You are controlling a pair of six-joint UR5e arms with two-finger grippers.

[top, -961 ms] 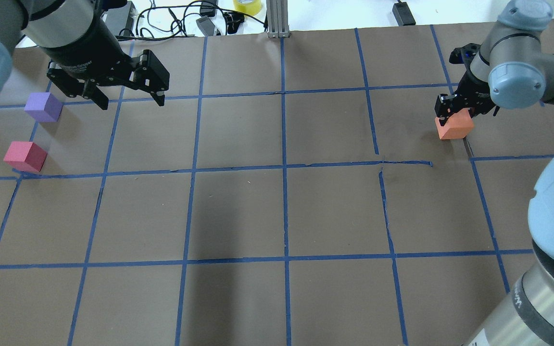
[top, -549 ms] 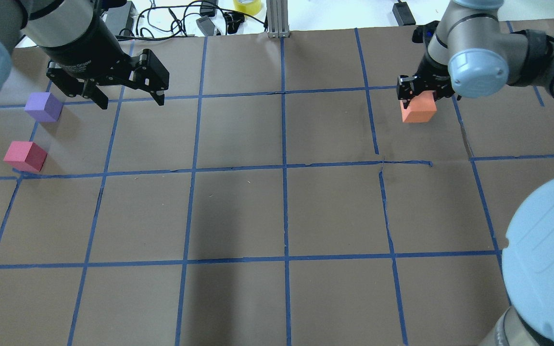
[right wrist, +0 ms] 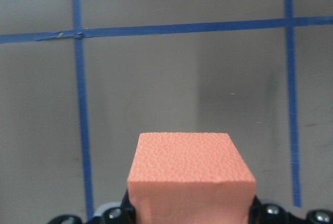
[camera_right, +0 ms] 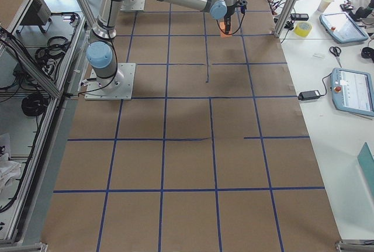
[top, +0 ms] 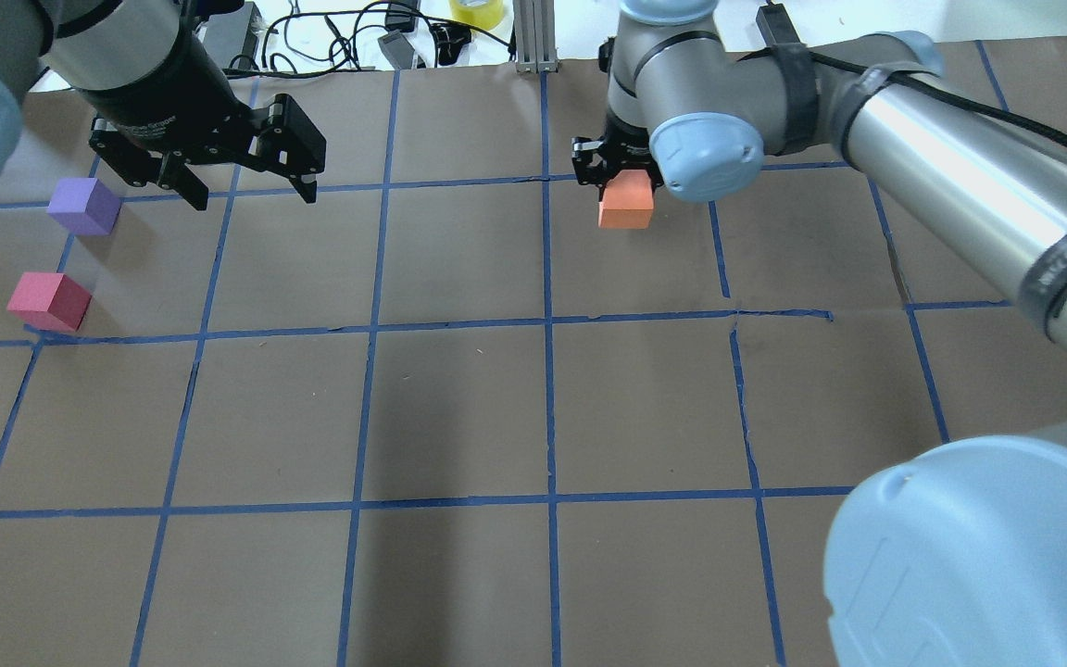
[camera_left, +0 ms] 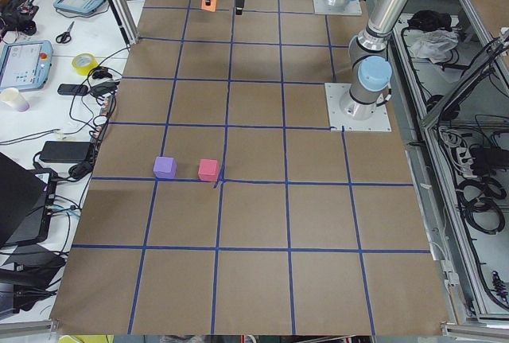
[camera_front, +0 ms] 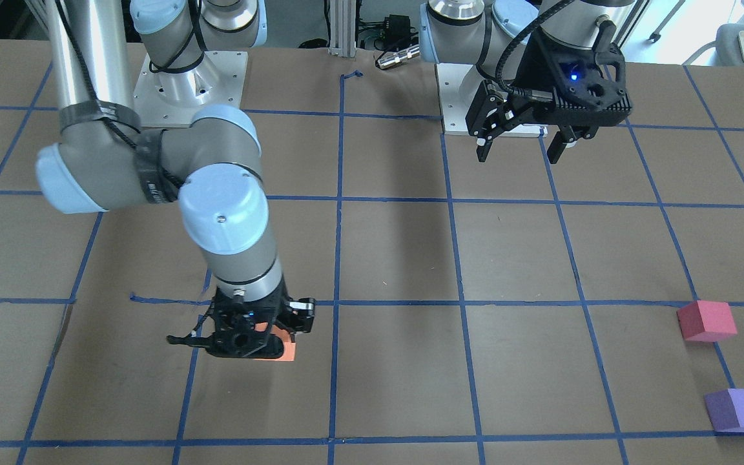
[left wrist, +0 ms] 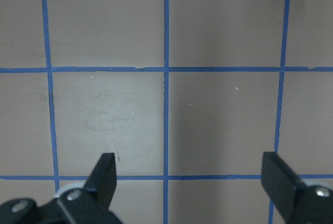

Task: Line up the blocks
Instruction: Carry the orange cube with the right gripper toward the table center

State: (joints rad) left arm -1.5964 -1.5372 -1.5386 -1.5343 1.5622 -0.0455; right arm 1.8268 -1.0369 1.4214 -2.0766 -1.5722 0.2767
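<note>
Overhead gets both tools and all three blocks in one shot. There the right gripper [top: 620, 182] has the orange block [top: 626, 208] clamped between its fingers, near the operators' edge of the table [top: 459, 408], roughly mid-length. The front-facing view hides most of that block behind the gripper body; only one orange corner sticks out. Right wrist cam adds what neither gives: the block is centred in the jaws, textured face to the lens, with brown paper and tape lines beyond it. Clearance over the table: the block is held above it, but by how much, cannot tell from any view.

In the table's left half sit the purple block [top: 82, 206] and the pinkish red block [top: 48, 301], near each other but apart. Purple is nearer the operators' edge; red is by a tape crossing. Exterior left shows them side by side along one tape line; exterior right just catches the red one at its top edge.

Room: a run of open grid squares lies between the orange block and the other two. At or beyond the operators' edge, close behind the orange block: a post [top: 533, 37], cables [top: 330, 37], a yellow tape roll [top: 478, 11].

Near the purple block the left gripper [top: 253, 196] hangs above the table, fingers [left wrist: 104, 177] spread wide, holding nothing. Its wrist cam shows only grid between them.
</note>
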